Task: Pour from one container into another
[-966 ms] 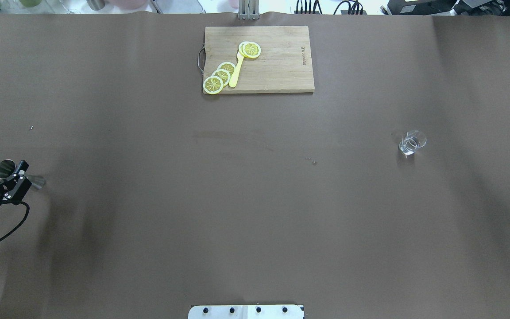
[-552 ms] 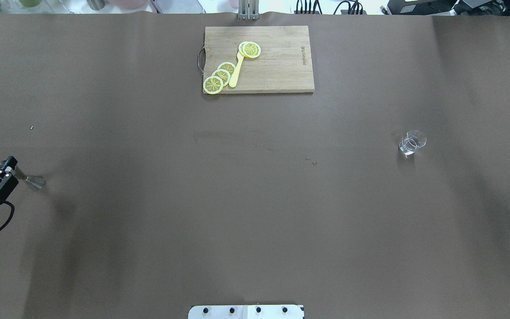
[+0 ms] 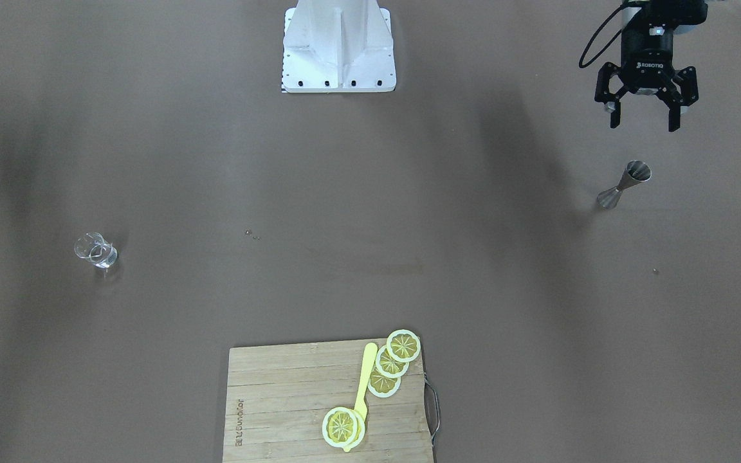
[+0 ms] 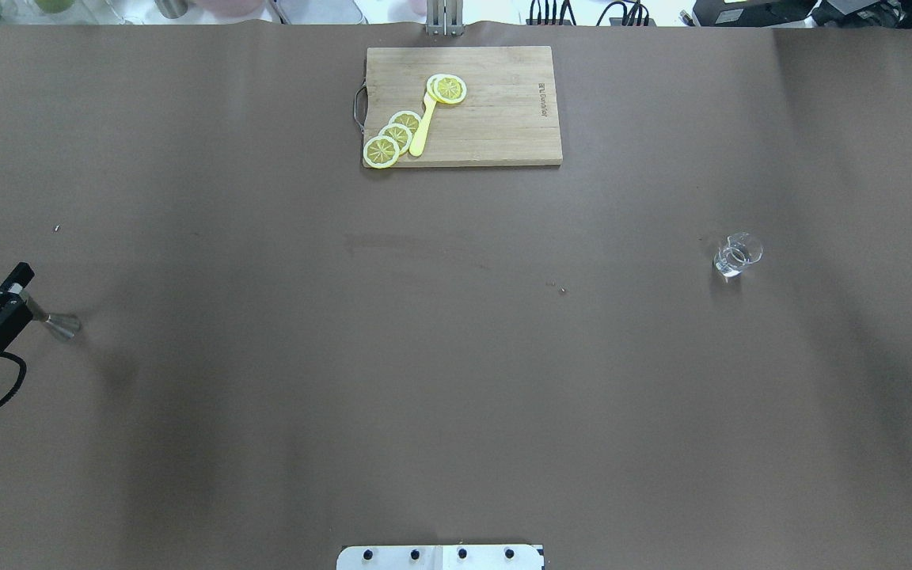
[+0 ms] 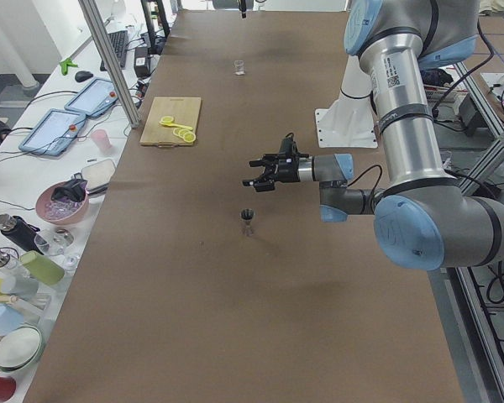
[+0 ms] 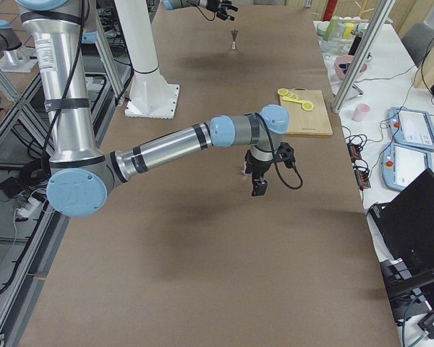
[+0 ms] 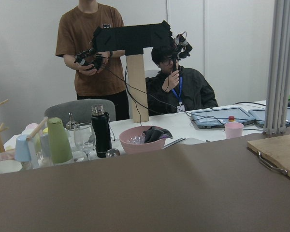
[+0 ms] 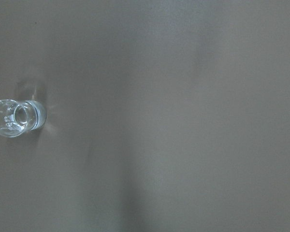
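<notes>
At the left, the left gripper (image 3: 643, 123) hangs in the air. Its two fingers are wide apart and hold nothing. Near it, a shiny metal jigger (image 4: 60, 324) stands upright on the brown table (image 4: 266, 396), and nothing touches it. In the middle, at the far edge, a wooden cutting board (image 4: 503, 119) holds lemon slices (image 4: 381, 151) and a yellow tool (image 4: 422, 131). To the right, a small clear glass (image 4: 737, 255) stands alone. The right gripper (image 6: 259, 189) hangs over the table near that glass. Its fingers are wide apart.
</notes>
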`<control>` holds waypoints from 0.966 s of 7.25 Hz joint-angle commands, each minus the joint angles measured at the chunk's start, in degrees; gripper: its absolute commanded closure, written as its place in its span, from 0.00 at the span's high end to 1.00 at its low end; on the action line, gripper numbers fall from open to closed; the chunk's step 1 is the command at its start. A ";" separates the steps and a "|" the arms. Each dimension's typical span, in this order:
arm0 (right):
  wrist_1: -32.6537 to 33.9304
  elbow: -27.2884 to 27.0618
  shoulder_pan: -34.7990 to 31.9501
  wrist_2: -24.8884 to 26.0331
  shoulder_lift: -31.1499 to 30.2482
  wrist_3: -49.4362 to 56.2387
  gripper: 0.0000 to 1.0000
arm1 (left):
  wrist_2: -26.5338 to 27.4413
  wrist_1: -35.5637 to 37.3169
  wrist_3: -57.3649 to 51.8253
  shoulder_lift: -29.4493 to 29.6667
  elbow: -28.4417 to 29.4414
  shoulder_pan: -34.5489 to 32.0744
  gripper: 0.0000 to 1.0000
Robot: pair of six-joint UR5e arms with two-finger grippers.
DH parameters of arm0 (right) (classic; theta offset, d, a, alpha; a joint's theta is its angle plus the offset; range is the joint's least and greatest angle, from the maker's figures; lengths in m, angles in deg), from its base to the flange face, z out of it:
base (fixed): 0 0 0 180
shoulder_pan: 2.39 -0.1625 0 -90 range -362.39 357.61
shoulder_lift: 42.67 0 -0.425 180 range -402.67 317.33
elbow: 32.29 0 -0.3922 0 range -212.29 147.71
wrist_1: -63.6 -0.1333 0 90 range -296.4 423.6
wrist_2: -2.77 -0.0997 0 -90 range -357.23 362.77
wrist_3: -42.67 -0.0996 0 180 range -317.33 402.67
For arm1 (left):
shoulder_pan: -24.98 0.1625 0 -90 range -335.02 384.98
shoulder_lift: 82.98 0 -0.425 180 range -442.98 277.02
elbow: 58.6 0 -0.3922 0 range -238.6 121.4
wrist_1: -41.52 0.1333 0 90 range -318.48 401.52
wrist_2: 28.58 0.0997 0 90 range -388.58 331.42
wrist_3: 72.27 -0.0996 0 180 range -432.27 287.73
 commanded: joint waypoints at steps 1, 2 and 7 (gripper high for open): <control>0.02 0.03 0.03 0.10 -0.10 -0.02 1.00 | -9.51 2.33 -7.44 6.15 -1.85 -5.60 0.97; -0.06 0.03 0.03 0.10 -0.10 -0.02 1.00 | -16.45 8.18 -7.99 11.94 -1.77 -10.25 0.97; 0.02 0.03 0.03 0.10 -0.45 -0.02 1.00 | -39.67 30.70 -7.91 28.41 -0.45 -23.80 0.97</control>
